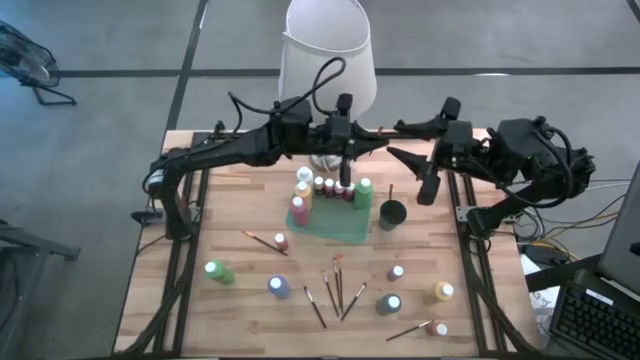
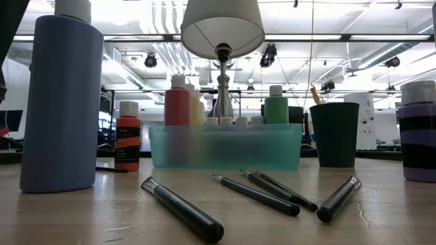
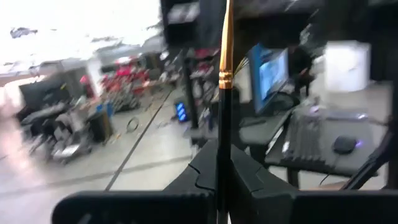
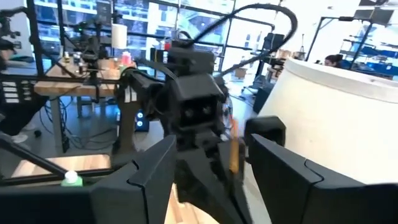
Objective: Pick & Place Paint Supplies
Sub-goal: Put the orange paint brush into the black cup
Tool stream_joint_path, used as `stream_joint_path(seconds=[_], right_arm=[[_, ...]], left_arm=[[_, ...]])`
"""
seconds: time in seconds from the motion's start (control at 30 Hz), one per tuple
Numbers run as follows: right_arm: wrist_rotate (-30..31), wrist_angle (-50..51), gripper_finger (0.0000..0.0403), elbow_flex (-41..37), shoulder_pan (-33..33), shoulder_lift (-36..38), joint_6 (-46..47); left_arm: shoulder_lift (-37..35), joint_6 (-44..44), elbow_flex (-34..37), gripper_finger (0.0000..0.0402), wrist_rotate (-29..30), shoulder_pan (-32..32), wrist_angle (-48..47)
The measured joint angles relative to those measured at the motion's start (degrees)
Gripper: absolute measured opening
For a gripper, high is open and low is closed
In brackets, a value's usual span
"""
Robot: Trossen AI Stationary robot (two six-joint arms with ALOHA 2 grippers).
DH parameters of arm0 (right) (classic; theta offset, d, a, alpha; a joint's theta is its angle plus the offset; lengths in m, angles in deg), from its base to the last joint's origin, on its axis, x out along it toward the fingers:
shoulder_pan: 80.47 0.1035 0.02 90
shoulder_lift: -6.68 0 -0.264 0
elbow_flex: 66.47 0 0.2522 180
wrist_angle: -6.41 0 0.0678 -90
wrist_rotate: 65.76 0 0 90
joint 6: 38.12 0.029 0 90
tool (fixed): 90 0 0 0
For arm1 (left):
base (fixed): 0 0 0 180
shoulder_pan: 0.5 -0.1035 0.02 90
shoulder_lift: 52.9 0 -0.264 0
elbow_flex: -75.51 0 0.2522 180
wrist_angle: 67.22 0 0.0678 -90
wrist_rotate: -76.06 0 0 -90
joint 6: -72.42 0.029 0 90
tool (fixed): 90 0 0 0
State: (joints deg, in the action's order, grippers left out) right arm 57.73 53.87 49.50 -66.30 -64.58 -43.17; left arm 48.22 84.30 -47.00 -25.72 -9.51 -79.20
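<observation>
The left gripper (image 3: 222, 177), clamped on 1 paintbrush (image 3: 225, 74) at the table's 12 o'clock, likely hands it next to the right gripper (image 4: 208, 171), whose fingers stand apart.

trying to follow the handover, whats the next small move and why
Probably the right gripper should close on the brush. The left gripper is shut on the brush, holding it roughly level above the table, and the right gripper's open fingers sit to either side of the left gripper, not yet clamped.
</observation>
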Motion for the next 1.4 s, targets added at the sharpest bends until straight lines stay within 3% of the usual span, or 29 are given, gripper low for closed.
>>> stream_joint_path(seconds=[0.27,0.6,0.93,1.2,1.4], right_arm=[[0.1,-0.3,0.0207,-0.2,-2.1,-0.5,0.0],[-0.8,-3.0,0.0174,-0.2,-3.1,-1.8,-2.0],[-1.0,-3.0,0.0108,-0.2,-3.1,-3.0,-2.7],[-1.1,-3.0,0.0019,-0.2,-3.3,-3.3,-3.6],[-1.1,-2.8,0.0013,-0.3,-3.3,-3.1,-3.9]], left_arm=[[0.1,0.8,0.0,0.0011,-2.7,0.8,3.8],[0.7,3.2,0.2,0.0011,-2.5,0.8,3.9],[0.7,3.3,0.2,0.0011,-2.5,0.8,3.8],[0.7,3.1,0.2,0.0011,-2.3,0.8,3.6],[0.7,2.8,0.2,0.0011,-2.3,0.8,3.1]])
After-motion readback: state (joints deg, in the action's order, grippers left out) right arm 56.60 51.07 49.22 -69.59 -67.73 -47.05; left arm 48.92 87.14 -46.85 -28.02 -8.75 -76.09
